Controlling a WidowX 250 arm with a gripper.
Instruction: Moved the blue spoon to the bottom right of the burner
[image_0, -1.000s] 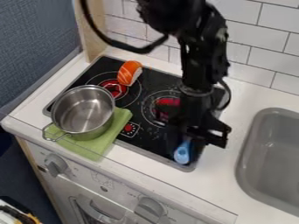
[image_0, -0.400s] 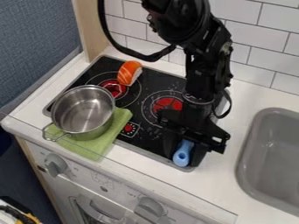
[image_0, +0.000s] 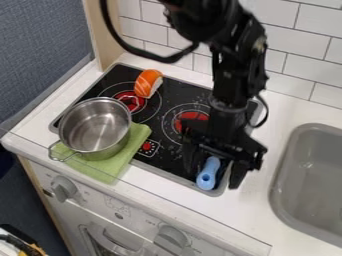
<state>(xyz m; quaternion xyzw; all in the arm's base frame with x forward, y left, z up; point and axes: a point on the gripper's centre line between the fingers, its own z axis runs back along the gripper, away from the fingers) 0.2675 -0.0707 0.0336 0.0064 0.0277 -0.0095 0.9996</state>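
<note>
You're spreading the tool (image_0: 212, 177) wider than a moment ago, fingers standing apart either side of the spoon (image_0: 208, 173), which is lying bottom right of the burner (image_0: 192, 118), placement seemingly finishing.

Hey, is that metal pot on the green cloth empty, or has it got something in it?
Empty. The pot has no lid, and its bare, shiny bottom and inner wall show with nothing lying on them.

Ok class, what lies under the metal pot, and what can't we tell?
A green cloth lies under the pot, showing to its right and in front. The pot hides whatever is directly beneath its base.
</note>
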